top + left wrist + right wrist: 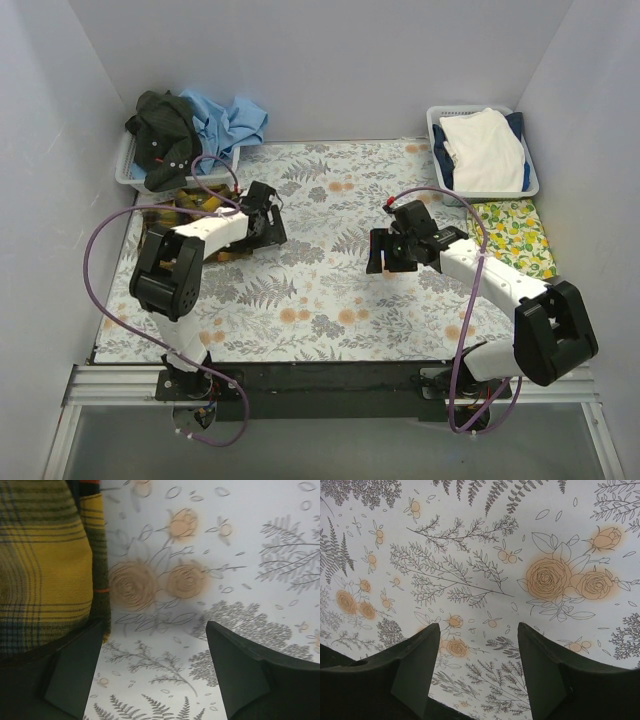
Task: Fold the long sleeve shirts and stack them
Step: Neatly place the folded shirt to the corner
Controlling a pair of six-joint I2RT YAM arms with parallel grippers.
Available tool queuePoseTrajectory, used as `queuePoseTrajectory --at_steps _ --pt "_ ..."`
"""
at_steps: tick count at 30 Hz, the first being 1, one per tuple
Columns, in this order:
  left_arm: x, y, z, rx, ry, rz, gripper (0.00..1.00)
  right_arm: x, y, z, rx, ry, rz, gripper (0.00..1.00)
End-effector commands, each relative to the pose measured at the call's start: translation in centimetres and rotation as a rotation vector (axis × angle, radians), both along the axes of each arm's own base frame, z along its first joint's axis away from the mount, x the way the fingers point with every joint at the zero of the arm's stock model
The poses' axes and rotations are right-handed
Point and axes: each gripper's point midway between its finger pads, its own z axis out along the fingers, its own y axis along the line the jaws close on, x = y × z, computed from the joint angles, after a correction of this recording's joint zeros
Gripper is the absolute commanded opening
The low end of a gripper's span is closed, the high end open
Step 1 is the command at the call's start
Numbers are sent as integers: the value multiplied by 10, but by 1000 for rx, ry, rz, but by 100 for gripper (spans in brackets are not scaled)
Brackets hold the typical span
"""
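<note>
The yellow-and-black plaid flannel shirt [188,207] lies folded at the table's left, mostly hidden under my left arm. In the left wrist view the shirt [45,565] fills the left side, with its edge right at my left finger [75,670]. My left gripper [268,215] [155,630] is open and empty just right of the shirt. My right gripper [385,262] [477,630] is open and empty over the flowered table cover [470,555], right of centre. A dark shirt [160,125] and a light blue shirt [232,120] are heaped in the back-left basket [125,175].
A white basket [532,185] at the back right holds white cloth [485,150] and dark blue cloth. A lemon-print cloth [515,235] lies in front of it. Grey walls close in the table on three sides.
</note>
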Motion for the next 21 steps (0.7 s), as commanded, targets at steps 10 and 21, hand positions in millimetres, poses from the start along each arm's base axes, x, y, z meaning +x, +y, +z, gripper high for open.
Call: queuePoseTrajectory --at_steps 10,21 --pt "-57 39 10 7 38 98 84 -4 6 13 73 -32 4 71" --pt "-26 -41 41 -200 -43 -109 85 -10 -1 12 70 -45 -13 71"
